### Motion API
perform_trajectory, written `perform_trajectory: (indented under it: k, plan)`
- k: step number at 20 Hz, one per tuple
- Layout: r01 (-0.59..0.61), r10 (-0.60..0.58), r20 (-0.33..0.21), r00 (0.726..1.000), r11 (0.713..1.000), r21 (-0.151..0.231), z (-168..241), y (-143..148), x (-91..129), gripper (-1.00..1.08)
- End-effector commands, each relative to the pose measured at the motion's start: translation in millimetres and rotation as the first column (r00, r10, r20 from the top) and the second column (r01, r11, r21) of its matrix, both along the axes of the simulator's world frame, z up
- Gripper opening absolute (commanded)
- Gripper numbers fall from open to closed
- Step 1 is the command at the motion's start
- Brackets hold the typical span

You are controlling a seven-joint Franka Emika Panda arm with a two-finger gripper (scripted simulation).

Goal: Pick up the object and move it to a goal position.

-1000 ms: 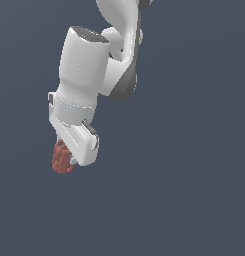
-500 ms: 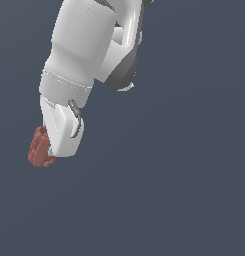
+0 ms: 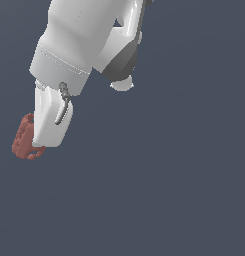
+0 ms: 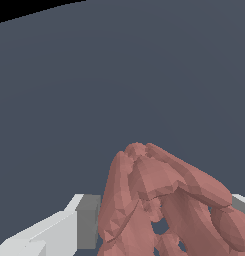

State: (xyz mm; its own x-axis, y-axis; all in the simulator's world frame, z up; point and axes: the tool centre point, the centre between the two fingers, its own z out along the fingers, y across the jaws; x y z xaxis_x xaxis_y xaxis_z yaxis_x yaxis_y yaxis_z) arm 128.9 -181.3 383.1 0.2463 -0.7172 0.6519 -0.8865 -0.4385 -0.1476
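Note:
The object point(image 3: 24, 137) is a small reddish-brown ribbed hollow cylinder. In the exterior view it sticks out at the exterior view's left of my white gripper point(image 3: 40, 145), which is shut on it and holds it up in the air. The arm fills the upper left of that view and hides part of the object. In the wrist view the object point(image 4: 164, 200) looms large between the two grey finger pads point(image 4: 88, 220), bumpy and tilted. No goal marker shows.
A plain dark grey-blue surface point(image 3: 184, 190) fills both views. A black strip shows at one edge of the wrist view point(image 4: 24, 7).
The arm has moved toward the exterior view's left and nearer the camera, carrying the object with it. The grip has stayed shut on the object.

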Motion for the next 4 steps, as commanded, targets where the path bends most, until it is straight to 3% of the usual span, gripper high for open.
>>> perform_trajectory:
  k: [1,4]
  plan:
    - [0.013,-0.013,0.008,1.000,1.000,-0.005,4.5,-1.1,-0.5,-1.00]
    - [0.017,-0.017,0.010,1.000,1.000,-0.007,6.0,-1.3,-0.7,-1.00]
